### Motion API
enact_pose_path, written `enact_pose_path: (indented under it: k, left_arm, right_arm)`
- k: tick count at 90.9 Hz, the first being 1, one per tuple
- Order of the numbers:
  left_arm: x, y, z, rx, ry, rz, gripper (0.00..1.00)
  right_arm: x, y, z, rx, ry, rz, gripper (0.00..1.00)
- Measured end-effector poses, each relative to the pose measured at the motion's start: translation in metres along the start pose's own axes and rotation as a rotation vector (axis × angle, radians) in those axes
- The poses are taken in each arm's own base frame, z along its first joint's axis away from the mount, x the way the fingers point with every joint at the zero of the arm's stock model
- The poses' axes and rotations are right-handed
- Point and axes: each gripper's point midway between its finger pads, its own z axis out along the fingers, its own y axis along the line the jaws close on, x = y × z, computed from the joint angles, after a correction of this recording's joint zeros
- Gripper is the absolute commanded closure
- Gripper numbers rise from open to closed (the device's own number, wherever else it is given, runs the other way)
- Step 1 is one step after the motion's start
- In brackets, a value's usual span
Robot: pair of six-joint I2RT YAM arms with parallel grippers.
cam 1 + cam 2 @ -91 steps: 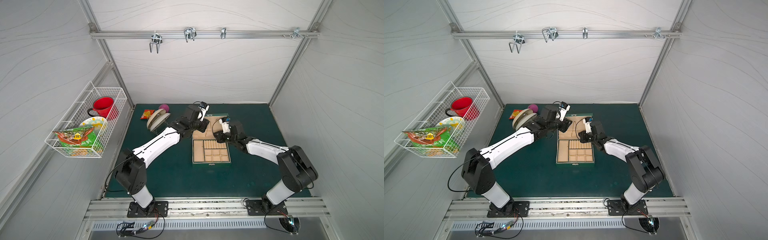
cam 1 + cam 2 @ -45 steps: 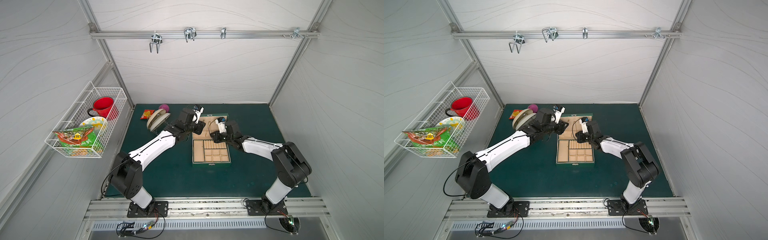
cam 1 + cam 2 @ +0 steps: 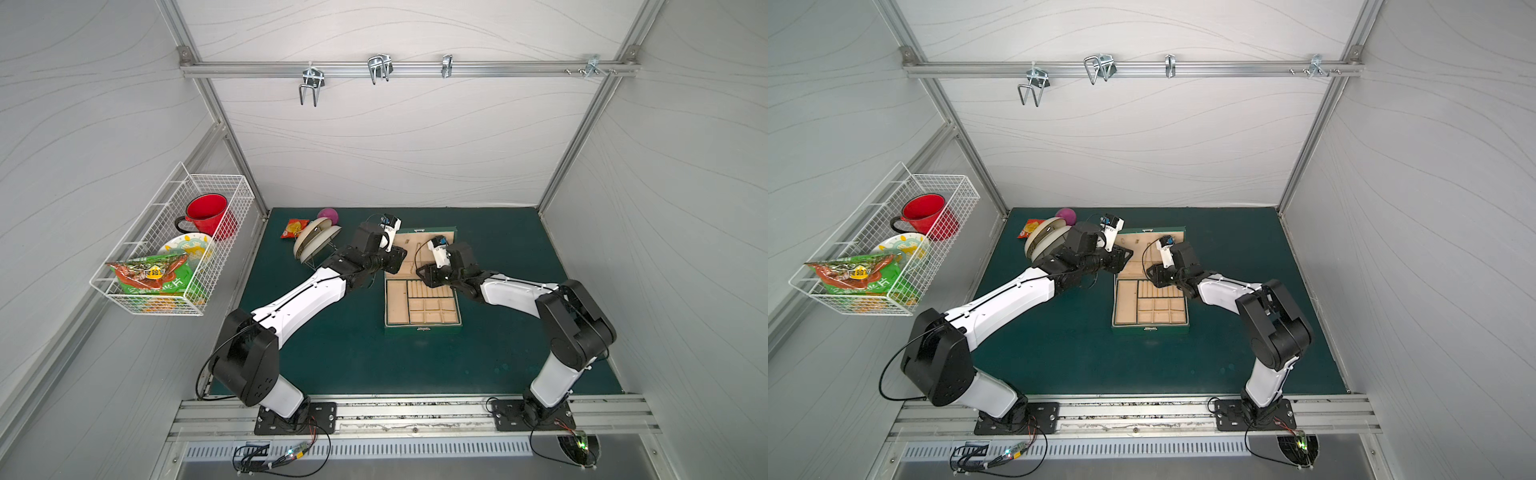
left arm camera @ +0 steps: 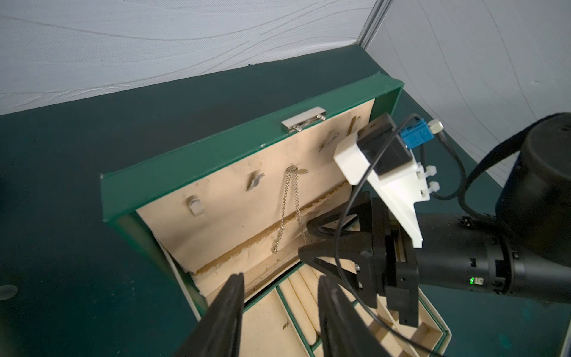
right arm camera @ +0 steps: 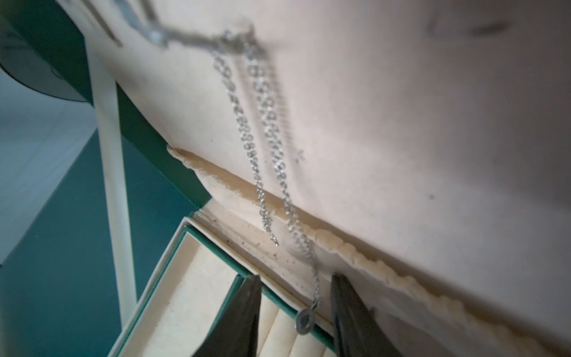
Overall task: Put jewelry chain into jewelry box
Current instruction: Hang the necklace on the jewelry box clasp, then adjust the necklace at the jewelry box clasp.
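The right gripper point(image 5: 296, 276) is released, its jaws apart on either side of the ring end of the jewelry chain point(image 5: 279, 160). The chain hangs from a lid hook point(image 4: 292, 168) of the open jewelry box point(image 4: 216, 154). The left gripper point(image 4: 281, 276) is released too, and empty. The hanging seems done; next it must back out straight, without snagging.

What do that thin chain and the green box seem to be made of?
The jewelry chain looks like silver-coloured metal: tiny glinting links. The jewelry box seems stiff board under matte green covering; its beige lining looks like soft fabric, frayed along one edge.
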Motion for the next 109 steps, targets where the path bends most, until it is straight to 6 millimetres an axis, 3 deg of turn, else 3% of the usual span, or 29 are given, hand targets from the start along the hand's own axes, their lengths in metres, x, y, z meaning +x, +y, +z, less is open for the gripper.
enact_pose_path:
  k: [14, 19, 29, 36, 45, 53, 65, 72, 98, 109]
  left_arm:
    - [0.001, 0.004, -0.006, -0.004, -0.022, -0.023, 0.56]
    - [0.002, 0.005, -0.008, -0.006, -0.030, -0.031, 0.55]
    - [0.006, 0.008, -0.016, -0.016, -0.049, -0.053, 0.53]
    - [0.011, 0.010, -0.022, -0.023, -0.062, -0.071, 0.50]
    - [0.026, 0.014, -0.029, -0.032, -0.063, -0.110, 0.44]
    - [0.044, 0.017, -0.033, -0.037, -0.052, -0.155, 0.37]
    - [0.069, 0.021, -0.038, -0.048, -0.019, -0.214, 0.30]
    - [0.079, 0.023, -0.040, -0.051, -0.007, -0.237, 0.27]
    - [0.125, 0.020, -0.035, -0.006, 0.095, -0.354, 0.24]
    - [0.141, 0.017, -0.028, 0.016, 0.148, -0.387, 0.24]
  right_arm:
    - [-0.006, 0.006, -0.015, -0.010, -0.028, -0.024, 0.36]
    - [-0.009, 0.010, -0.025, -0.016, -0.046, -0.038, 0.29]
    - [-0.023, 0.023, -0.055, -0.034, -0.103, -0.085, 0.20]
    - [-0.039, 0.033, -0.082, -0.042, -0.162, -0.146, 0.02]
    - [-0.061, 0.043, -0.112, -0.047, -0.232, -0.271, 0.01]
    - [-0.083, 0.044, -0.125, -0.045, -0.253, -0.369, 0.01]
    - [-0.117, 0.036, -0.123, -0.044, -0.240, -0.509, 0.01]
    - [-0.127, 0.030, -0.116, -0.046, -0.213, -0.590, 0.01]
    - [-0.142, 0.022, -0.079, -0.137, -0.082, -0.835, 0.01]
    - [-0.135, 0.018, -0.064, -0.193, -0.025, -0.908, 0.01]
